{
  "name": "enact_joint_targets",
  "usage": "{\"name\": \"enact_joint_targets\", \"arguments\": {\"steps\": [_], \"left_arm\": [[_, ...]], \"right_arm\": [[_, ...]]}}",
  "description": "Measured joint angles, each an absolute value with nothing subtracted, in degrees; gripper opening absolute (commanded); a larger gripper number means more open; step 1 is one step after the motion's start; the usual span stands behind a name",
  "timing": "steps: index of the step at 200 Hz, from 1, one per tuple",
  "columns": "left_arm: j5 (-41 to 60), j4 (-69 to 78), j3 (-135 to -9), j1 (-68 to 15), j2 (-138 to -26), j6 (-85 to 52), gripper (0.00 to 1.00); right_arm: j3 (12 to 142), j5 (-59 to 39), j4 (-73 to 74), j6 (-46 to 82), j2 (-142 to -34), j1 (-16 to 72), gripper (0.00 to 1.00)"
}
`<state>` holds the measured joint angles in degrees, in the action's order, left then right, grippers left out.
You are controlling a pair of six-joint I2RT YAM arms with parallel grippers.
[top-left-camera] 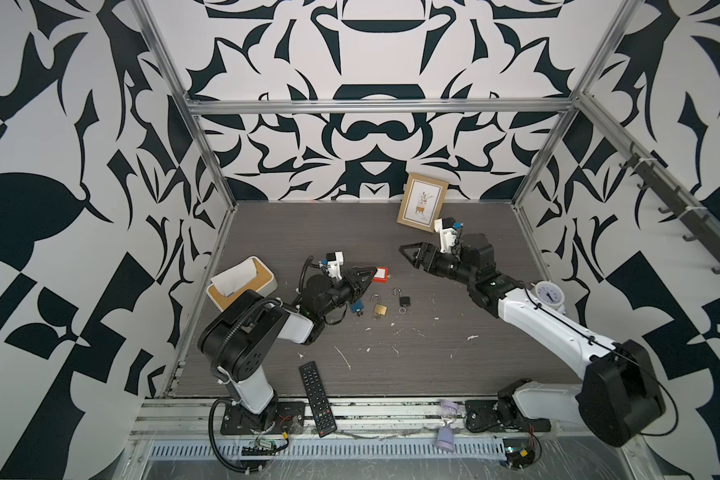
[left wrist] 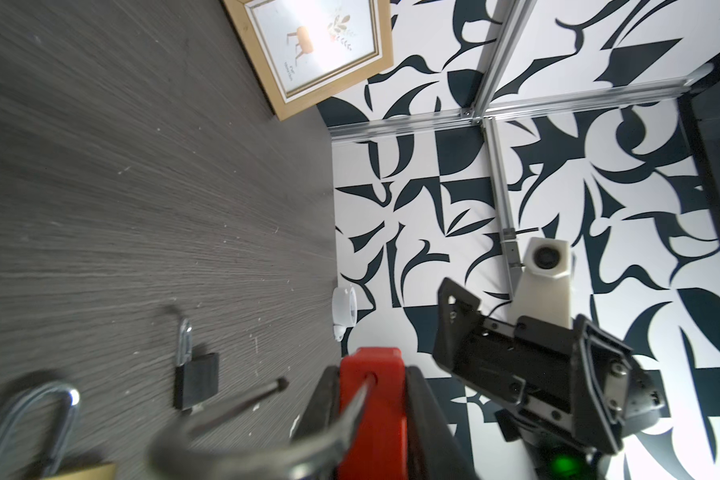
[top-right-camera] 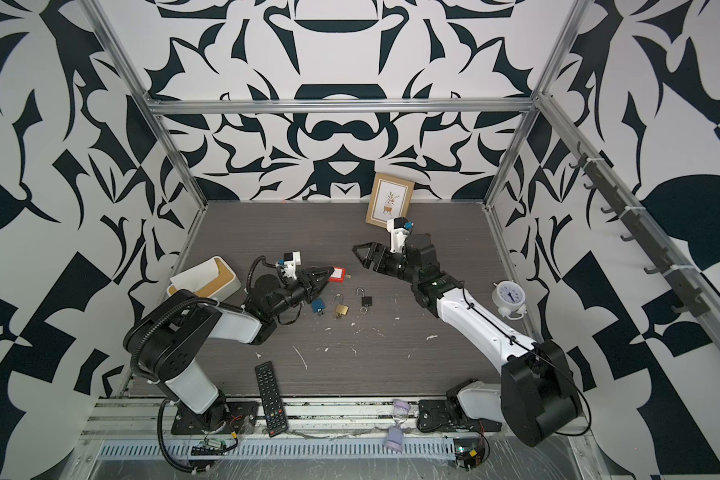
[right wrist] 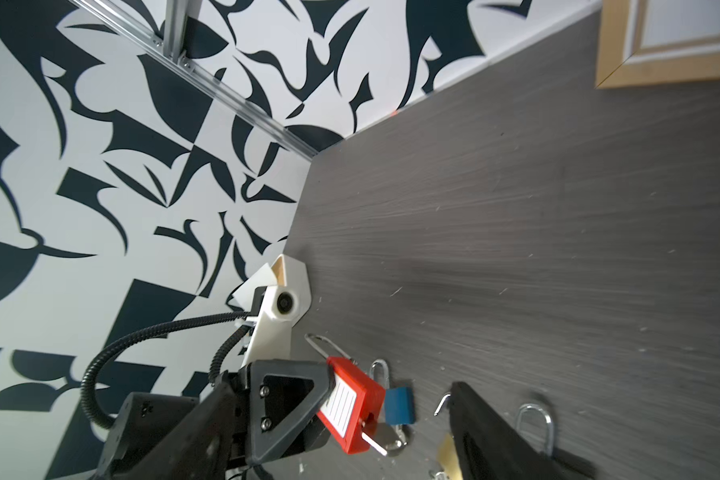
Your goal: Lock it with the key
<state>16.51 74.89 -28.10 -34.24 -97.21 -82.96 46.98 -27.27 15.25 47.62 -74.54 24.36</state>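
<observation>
L gripper (top-left-camera: pixel 371 274) clenched on red padlock (top-left-camera: pixel 381 275), held raised w/ key (right wrist: pixel 374 444) end prob facing R gripper (top-left-camera: pixel 408 257), whose jaws gape just beside padlock for the turn.

A robot lab cell: aluminium frame (top-left-camera: pixel 375 107), patterned walls (top-left-camera: pixel 375 50).

left arm (top-left-camera: pixel 296 326) folded tight over its base, forearm low and pointing inward. left gripper (top-left-camera: pixel 368 275) rolled sideways, jaws pinched on the red padlock (top-left-camera: pixel 380 274) body, visible in both top views and both wrist views. right arm (top-left-camera: pixel 533 311) stretched out long, wrist angled toward the left one. right gripper (top-left-camera: pixel 409 254) jaws spread wide, nothing between them, tips facing the left gripper, near but not touching
</observation>
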Motion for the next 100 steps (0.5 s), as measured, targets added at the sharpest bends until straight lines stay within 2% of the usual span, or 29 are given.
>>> {"name": "enact_joint_targets", "arguments": {"steps": [21, 100], "left_arm": [[15.2, 76.4, -28.1, -34.6, -97.1, -84.3, 0.0], [14.2, 77.4, -28.1, -35.0, -96.7, -85.6, 0.0]], "right_arm": [[45.3, -29.6, 20.3, 52.5, -76.4, 24.4, 0.76], [41.8, -34.4, 34.4, 61.9, -82.9, 25.2, 0.74]]}}
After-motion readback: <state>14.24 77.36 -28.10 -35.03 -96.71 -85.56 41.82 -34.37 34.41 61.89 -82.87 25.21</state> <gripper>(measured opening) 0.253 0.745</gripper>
